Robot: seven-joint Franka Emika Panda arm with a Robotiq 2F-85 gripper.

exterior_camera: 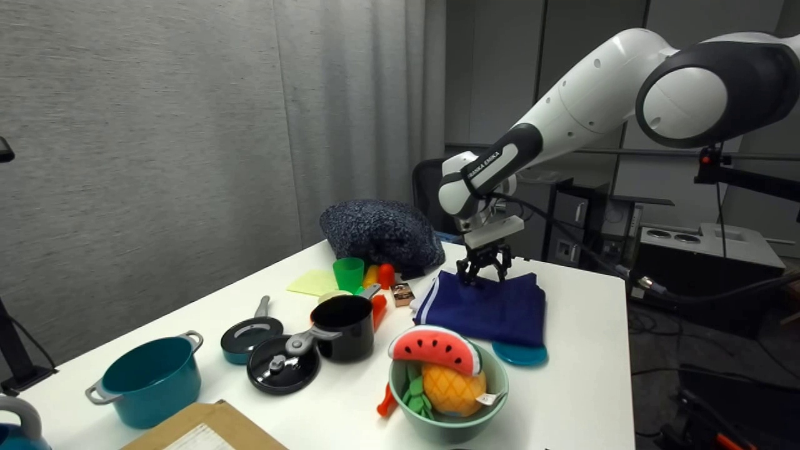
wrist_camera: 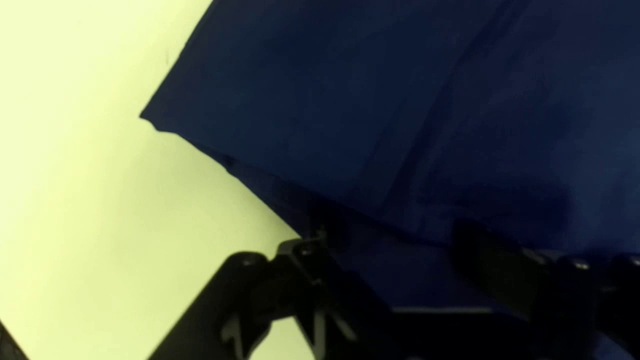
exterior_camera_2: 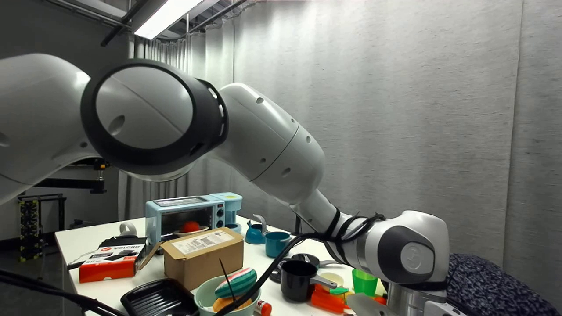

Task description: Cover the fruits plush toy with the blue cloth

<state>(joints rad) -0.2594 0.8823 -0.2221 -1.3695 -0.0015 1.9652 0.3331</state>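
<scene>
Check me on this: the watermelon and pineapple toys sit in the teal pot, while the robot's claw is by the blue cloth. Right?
Wrong container: an exterior view shows the watermelon toy and pineapple toy in the pale green bowl. The gripper is by the blue cloth, as you say.

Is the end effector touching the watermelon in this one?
Apart. In an exterior view, a wide stretch of the cloth shows between the end effector and the watermelon.
</scene>
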